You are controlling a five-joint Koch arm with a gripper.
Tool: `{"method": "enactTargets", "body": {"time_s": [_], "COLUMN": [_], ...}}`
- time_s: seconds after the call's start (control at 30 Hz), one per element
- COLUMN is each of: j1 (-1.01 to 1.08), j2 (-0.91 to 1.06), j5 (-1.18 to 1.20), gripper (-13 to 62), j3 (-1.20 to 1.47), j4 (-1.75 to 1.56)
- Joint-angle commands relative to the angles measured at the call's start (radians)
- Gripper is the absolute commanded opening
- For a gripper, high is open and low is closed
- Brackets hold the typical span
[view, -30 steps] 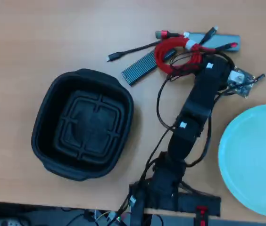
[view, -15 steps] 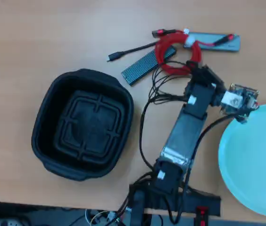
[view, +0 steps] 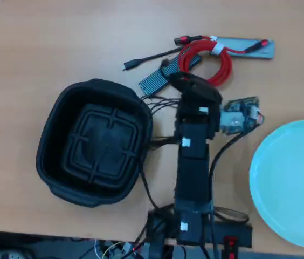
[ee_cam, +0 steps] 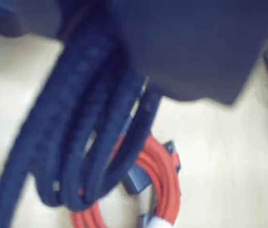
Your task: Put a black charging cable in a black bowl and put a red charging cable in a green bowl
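In the blurred wrist view my gripper (ee_cam: 134, 71) is a dark mass at the top. It is shut on the black charging cable (ee_cam: 91, 137), whose loops hang down from it above the table. The red charging cable (ee_cam: 165, 185) lies on the wood below, coiled, with a white tie. In the overhead view my gripper (view: 187, 86) is just in front of the red charging cable (view: 214, 59); the black cable's loops show left of the arm there. The black bowl (view: 60, 162) stands left of the arm. The green bowl (view: 295, 183) lies at the right edge.
A grey ribbed box (view: 157, 81) with a straight black lead (view: 141, 60) lies left of the gripper. A grey flat bar (view: 249, 49) lies under the red cable's end. A small circuit board (view: 241, 116) sits right of the arm. Wires trail by the base.
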Motion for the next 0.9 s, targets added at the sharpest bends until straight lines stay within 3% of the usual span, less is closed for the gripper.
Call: {"method": "enactTargets", "body": {"time_s": [0.0, 0.33, 0.87], "j1": [-0.081, -0.495, -0.948], "j2": [0.066, 0.069, 0.126], "j5": [-0.003, 0.005, -0.002], "gripper": [-6.3, -6.2, -6.2], "j3": [-0.052, -0.071, -0.066], "j4": [-0.046, -0.077, -0.164]}}
